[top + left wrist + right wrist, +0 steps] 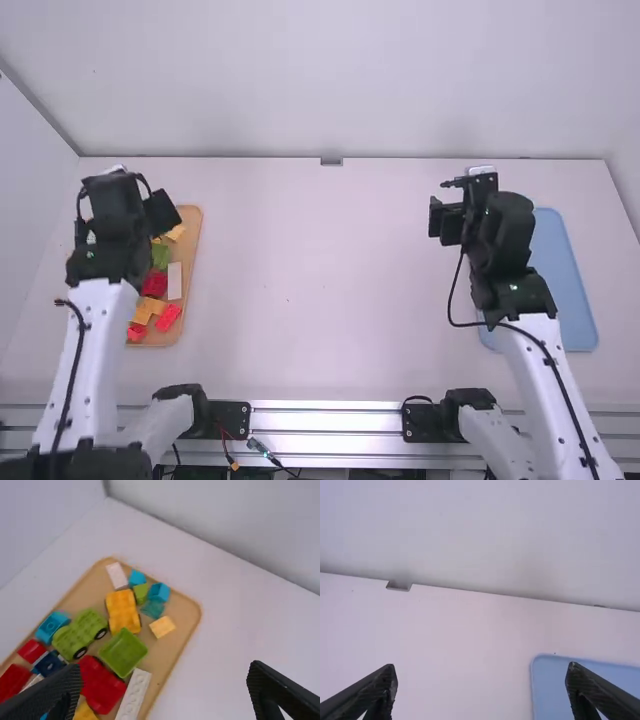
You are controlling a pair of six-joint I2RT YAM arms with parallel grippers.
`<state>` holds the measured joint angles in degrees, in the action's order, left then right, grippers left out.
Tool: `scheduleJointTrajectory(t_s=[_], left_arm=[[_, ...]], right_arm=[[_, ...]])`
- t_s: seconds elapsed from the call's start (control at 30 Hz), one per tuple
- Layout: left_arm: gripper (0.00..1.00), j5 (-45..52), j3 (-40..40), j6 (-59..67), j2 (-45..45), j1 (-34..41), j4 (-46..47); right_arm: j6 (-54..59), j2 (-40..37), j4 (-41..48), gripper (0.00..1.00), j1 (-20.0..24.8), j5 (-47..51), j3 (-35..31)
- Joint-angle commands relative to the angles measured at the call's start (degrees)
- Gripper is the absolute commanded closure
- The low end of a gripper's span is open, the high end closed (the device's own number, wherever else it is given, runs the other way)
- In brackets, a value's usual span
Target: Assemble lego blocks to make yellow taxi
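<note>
My left gripper [128, 190] hangs over the far part of the tan tray of blocks at the left; in its wrist view the gripper [165, 692] is open, nothing between its fingers. Below lie a yellow block [122, 611], a green wheeled base [80, 632], a green block [123, 652], a red block [101, 684], a white brick [134, 695] and a small light-yellow block [162, 626]. My right gripper [462, 205] is above the table at the right, beside the blue tray; in its wrist view the gripper [481, 692] stands open and holds nothing.
The tan tray [190, 255] lies at the table's left, partly under the left arm. A blue tray [568, 290] lies at the right, partly behind the right arm. Walls rise behind the table [320, 270] and at its sides.
</note>
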<state>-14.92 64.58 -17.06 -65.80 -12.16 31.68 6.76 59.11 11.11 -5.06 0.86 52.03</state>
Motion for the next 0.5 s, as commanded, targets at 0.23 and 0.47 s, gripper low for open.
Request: scheduleJointTrajectory(t_s=[0.23, 0.47], left_arm=[[0.03, 13.28, 30.66, -3.5, -32.26, -14.92, 16.55], [0.01, 14.08, 46.02, -1.66, -50.96, -17.05, 25.26]], right_arm=[[0.96, 6.18, 1.11, 0.03, -0.86, 0.48, 7.42], [0.98, 7.54, 2.03, 0.01, -1.01, 0.5, 8.65]])
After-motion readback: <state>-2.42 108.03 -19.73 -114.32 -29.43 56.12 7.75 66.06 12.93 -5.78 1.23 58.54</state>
